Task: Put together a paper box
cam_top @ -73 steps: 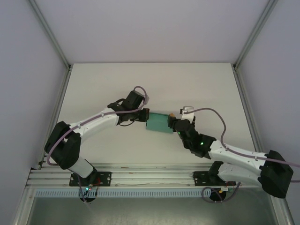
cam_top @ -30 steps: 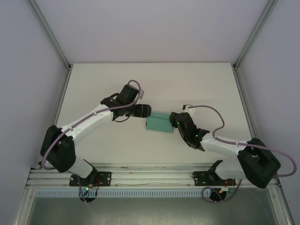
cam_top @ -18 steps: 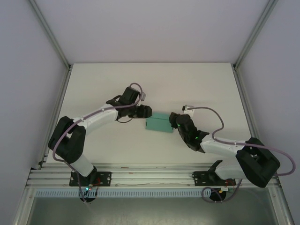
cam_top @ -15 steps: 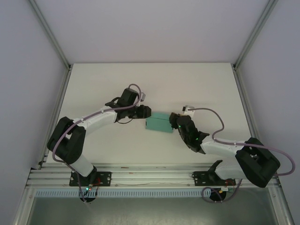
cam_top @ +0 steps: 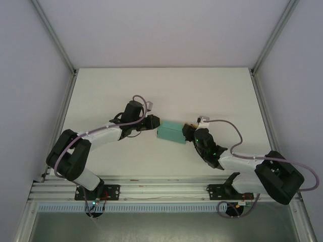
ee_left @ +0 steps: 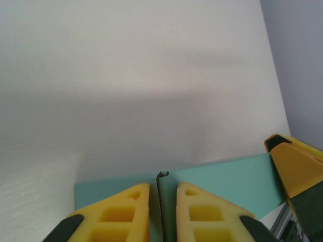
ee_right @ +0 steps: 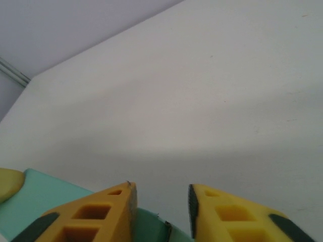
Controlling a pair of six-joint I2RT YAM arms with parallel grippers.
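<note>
Between left gripper, right gripper: paper box, left end pinched.

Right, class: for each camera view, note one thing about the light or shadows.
Top view: even light, no glare, box sharp. Left wrist view: a broad soft-edged shadow crosses the table beyond the box. Right wrist view: a similar grey band falls ahead of the yellow fingers.
</note>
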